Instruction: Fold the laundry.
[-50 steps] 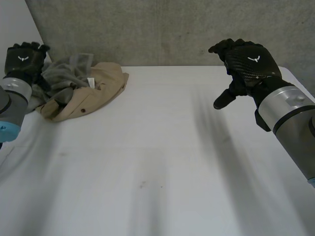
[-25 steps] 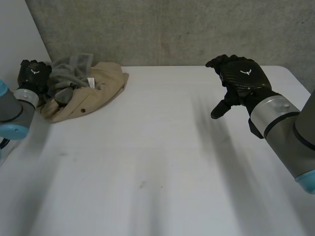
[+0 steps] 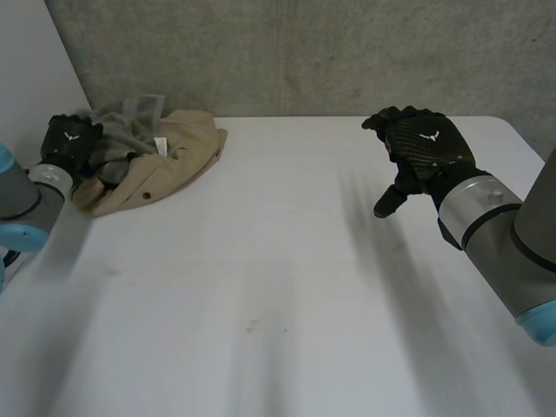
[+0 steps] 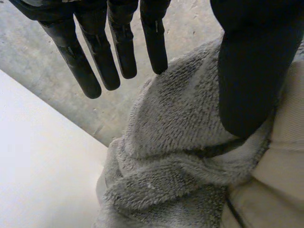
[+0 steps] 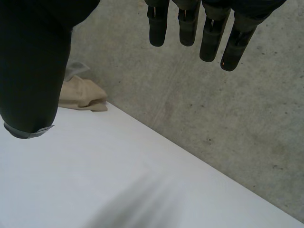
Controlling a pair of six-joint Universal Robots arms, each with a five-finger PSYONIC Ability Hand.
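A grey fleece cloth (image 3: pixel 122 122) lies crumpled on a beige garment (image 3: pixel 169 152) at the table's far left corner. My left hand (image 3: pixel 74 139) is at the pile's left edge. In the left wrist view its fingers (image 4: pixel 95 57) are straight and spread from the thumb (image 4: pixel 247 71). A hump of the grey fleece (image 4: pixel 180 142) rises between them, and the beige garment (image 4: pixel 280 190) lies beside it. My right hand (image 3: pixel 421 148) hovers open above the table's right half, holding nothing. In its own view the fingers (image 5: pixel 190 23) are straight, and the beige garment (image 5: pixel 83 95) lies far off.
The white table (image 3: pixel 278 287) is bare from the pile across to its right side. A grey concrete wall (image 3: pixel 304 52) runs along the far edge, close behind the laundry. A pale wall panel (image 3: pixel 35 52) stands at the left.
My left hand has come down and moved right onto the laundry pile's left edge. My right hand has sunk slightly and drifted left, still open.
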